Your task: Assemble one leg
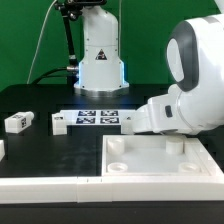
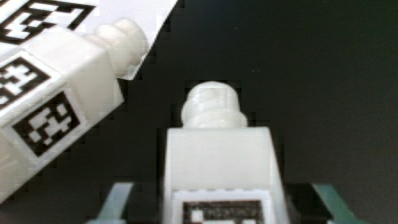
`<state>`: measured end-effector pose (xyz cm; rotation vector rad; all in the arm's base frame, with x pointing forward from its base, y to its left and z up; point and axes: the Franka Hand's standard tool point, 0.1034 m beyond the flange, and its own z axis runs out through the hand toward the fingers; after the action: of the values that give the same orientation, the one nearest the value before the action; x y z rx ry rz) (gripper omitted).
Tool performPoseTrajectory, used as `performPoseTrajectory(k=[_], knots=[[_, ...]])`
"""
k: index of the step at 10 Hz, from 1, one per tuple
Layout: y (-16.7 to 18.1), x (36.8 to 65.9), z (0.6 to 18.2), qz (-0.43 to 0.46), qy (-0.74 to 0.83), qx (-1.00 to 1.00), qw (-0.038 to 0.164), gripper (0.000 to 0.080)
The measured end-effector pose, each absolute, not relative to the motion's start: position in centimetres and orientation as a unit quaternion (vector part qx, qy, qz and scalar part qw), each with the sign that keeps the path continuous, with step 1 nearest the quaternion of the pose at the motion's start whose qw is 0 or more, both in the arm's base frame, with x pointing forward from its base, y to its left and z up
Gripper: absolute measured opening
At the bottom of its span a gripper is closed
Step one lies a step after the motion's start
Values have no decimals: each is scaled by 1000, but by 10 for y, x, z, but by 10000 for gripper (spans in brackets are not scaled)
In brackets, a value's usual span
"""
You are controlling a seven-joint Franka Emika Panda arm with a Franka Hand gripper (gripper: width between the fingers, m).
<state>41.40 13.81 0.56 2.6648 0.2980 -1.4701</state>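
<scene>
In the wrist view a white leg [image 2: 219, 150] with a threaded tip lies between my fingers, its black-and-white tag near the frame edge. My gripper [image 2: 221, 198] is closed on the leg: one finger [image 2: 121, 200] holds it on each side. A second tagged leg [image 2: 54, 95] lies slanted close beside it on the black table. In the exterior view my hand [image 1: 150, 112] is low over the table behind the white panel [image 1: 160, 160], and the arm hides the fingertips and the held leg, and most of the second leg.
The marker board [image 1: 97, 117] lies mid-table. Another tagged leg [image 1: 18, 121] lies at the exterior view's left and a small white piece [image 1: 58, 122] sits by the marker board. The panel has round corner sockets [image 1: 118, 146]. The robot base [image 1: 98, 55] stands behind.
</scene>
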Motion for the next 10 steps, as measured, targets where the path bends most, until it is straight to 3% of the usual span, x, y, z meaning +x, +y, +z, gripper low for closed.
performPoseTrajectory(k=[3, 8, 10], knots=[[138, 414, 6, -480, 97, 871, 42, 287], [136, 430, 72, -447, 104, 887, 47, 288], [136, 426, 77, -425, 110, 897, 45, 289]])
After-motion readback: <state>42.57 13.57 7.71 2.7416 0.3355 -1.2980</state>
